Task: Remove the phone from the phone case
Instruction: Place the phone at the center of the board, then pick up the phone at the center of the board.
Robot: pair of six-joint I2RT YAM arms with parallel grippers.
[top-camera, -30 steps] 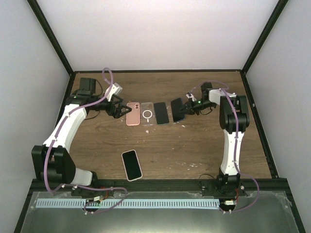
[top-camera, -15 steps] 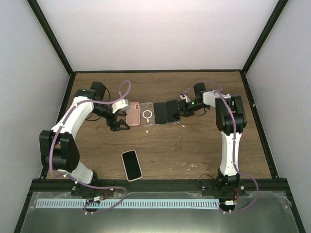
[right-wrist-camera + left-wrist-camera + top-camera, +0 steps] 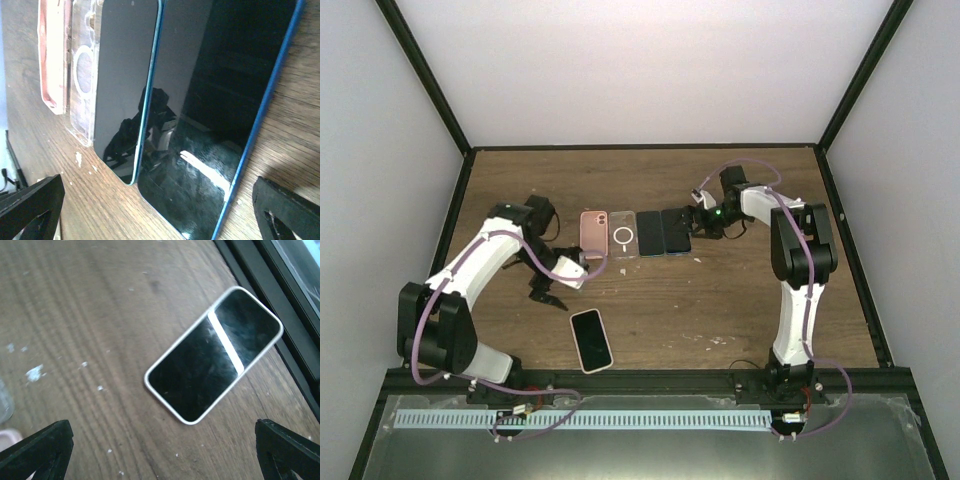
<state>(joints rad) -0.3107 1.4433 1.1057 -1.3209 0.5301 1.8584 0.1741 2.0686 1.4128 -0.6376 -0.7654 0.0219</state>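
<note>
One wooden bench. Two grippers, jaws spread wide, holding nothing: left gripper over the near-left part, close to the white-cased phone lying face-up by the middle of the near edge; right gripper toward the far edge, beside a blue-edged phone. Same row, leftward: dark phone, clear case, pink case.

Top overhead, wide; wrists close, downward; table shared.

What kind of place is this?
Probably a robot test cell: a wooden table boxed in by white panels, a left arm and right arm bolted at its near edge, a row of phones and cases laid out.
</note>
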